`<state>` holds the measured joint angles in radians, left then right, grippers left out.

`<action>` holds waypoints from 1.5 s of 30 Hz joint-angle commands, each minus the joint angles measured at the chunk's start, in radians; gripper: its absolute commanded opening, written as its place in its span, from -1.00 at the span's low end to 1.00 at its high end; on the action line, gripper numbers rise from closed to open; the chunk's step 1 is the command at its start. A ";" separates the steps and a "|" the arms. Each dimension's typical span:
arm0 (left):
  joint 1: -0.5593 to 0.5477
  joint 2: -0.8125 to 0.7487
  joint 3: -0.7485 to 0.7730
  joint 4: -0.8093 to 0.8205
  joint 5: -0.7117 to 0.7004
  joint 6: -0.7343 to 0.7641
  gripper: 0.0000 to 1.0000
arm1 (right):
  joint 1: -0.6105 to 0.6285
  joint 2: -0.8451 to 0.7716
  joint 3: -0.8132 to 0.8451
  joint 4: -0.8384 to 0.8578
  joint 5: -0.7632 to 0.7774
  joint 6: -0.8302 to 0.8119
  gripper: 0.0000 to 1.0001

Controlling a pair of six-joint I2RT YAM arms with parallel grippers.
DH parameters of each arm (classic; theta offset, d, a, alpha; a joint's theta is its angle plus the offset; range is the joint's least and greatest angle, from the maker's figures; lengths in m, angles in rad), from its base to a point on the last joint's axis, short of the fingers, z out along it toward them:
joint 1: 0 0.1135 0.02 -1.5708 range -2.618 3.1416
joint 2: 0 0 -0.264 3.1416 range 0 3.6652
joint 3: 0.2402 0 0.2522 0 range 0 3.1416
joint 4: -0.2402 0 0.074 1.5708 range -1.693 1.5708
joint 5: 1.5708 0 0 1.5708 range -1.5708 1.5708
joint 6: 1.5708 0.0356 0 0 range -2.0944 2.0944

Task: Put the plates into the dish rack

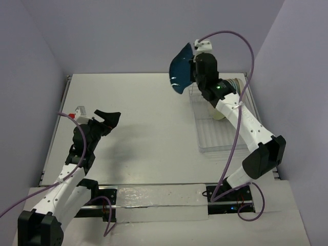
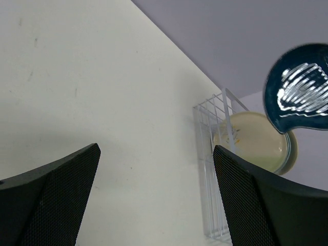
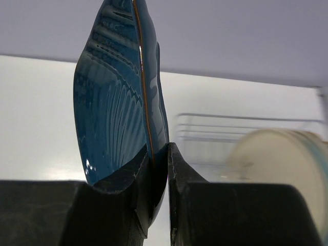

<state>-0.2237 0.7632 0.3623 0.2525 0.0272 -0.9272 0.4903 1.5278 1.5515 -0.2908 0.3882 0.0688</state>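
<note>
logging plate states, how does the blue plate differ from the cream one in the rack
The blue plate is dark and glossy; the cream plate is pale with a light-blue rim. The blue plate is held aloft by the right gripper; the cream plate stands in the rack. Only the cream one is round; both are on edge.

A glossy dark blue plate [image 1: 182, 69] with a ribbed, shell-like pattern hangs in the air at about 1 o'clock over the table. It stands on edge, its right rim pinched between the closed fingers of the right gripper [image 3: 166, 148]. The white wire dish rack [image 1: 215, 136] with its clear tray base lies flat at 3 o'clock. A cream plate [image 2: 256, 141] with a pale rim and small sprig motif stands upright at the rack's 12 o'clock end.
</note>
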 commanded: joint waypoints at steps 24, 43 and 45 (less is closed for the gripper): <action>-0.003 0.070 0.156 -0.177 -0.299 0.094 0.99 | -0.110 0.125 0.084 -0.179 0.480 -0.569 -1.00; -0.003 0.105 0.170 -0.194 -0.324 0.111 0.99 | -0.111 0.272 0.062 -0.179 0.559 -0.592 -1.00; -0.003 0.111 0.170 -0.194 -0.323 0.111 0.99 | -0.112 0.272 0.065 -0.179 0.561 -0.586 -1.00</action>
<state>-0.2237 0.8645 0.4805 0.0479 -0.2823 -0.8343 0.3862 1.8184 1.5940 -0.5344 0.8294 -0.5048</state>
